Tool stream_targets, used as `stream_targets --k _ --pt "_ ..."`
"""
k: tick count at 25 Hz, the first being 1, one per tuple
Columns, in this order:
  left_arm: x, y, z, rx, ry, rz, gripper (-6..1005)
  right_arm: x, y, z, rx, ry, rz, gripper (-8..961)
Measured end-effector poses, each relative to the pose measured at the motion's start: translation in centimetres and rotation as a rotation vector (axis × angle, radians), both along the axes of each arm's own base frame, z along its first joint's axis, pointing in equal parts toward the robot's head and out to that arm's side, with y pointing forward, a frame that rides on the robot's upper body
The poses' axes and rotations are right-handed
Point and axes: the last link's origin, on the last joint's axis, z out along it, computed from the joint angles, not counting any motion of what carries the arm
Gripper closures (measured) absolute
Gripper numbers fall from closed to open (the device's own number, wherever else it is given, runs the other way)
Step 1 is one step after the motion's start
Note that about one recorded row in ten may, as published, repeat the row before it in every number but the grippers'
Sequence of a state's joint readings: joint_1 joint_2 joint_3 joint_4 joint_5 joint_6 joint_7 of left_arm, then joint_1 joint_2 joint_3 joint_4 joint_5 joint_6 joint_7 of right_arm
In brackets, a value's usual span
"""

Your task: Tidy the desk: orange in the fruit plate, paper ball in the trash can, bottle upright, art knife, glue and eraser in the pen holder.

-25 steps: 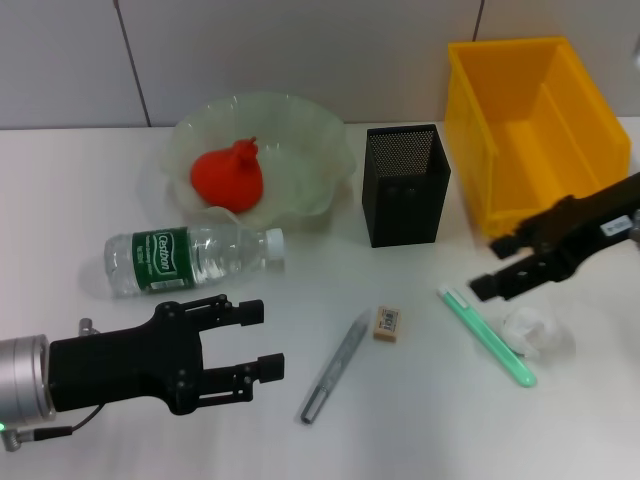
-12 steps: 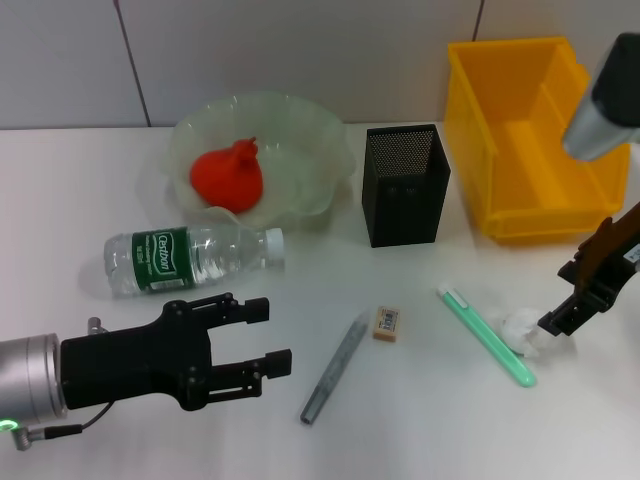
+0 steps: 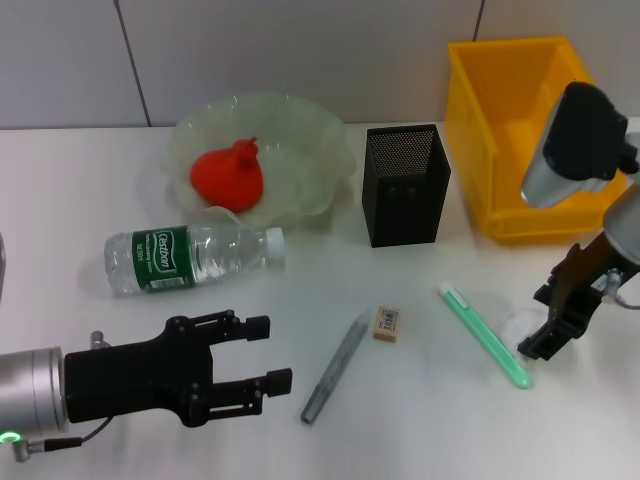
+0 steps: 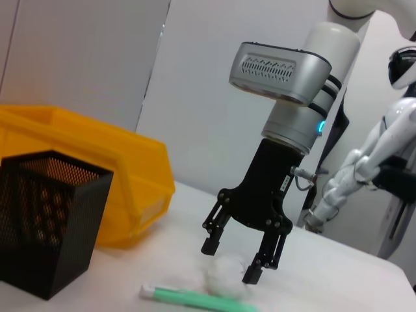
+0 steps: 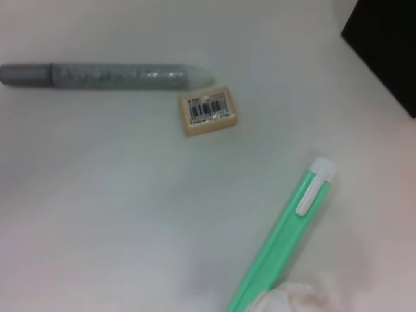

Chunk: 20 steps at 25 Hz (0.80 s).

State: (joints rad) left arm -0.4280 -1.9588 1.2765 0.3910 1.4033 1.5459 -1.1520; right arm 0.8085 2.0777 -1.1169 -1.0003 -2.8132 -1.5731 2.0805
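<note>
The white paper ball (image 3: pixel 519 325) lies by the tip end of the green art knife (image 3: pixel 486 335). My right gripper (image 3: pixel 540 322) points down over the ball and is open. In the left wrist view the right gripper (image 4: pixel 232 260) has its fingers apart just above the paper ball (image 4: pixel 227 277). The eraser (image 3: pixel 388 323) and the grey glue pen (image 3: pixel 335 368) lie mid-table. The bottle (image 3: pixel 190 257) lies on its side. The orange (image 3: pixel 228 175) sits in the fruit plate (image 3: pixel 320 160). My left gripper (image 3: pixel 262 354) hovers open near the front left, holding nothing.
The black mesh pen holder (image 3: pixel 405 185) stands behind the eraser. The yellow trash can (image 3: pixel 500 130) sits at the back right, just behind my right arm. The right wrist view shows the eraser (image 5: pixel 207 110), glue pen (image 5: pixel 104 75) and art knife (image 5: pixel 286 240).
My right arm has swung round and its gripper has come down, pointing straight down over the paper ball. The left gripper has drifted slightly lower and to the right.
</note>
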Motion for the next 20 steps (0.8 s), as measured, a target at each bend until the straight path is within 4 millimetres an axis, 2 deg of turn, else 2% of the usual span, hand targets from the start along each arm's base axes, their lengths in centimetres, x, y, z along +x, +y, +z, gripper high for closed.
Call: stream_targets --k 4,15,20 --pt "-0.01 0.00 -0.04 0.000 0.001 0.001 257 0.09 0.04 -0.48 0.000 -0.005 0.011 163" --pt "-0.07 0.18 0.29 0.010 0.000 0.005 257 0.01 -0.01 -0.76 -0.003 -0.008 0.011 269" --pt "-0.12 0.39 0.57 0.024 -0.002 0.008 257 -0.39 0.00 -0.42 0.000 -0.005 0.014 357"
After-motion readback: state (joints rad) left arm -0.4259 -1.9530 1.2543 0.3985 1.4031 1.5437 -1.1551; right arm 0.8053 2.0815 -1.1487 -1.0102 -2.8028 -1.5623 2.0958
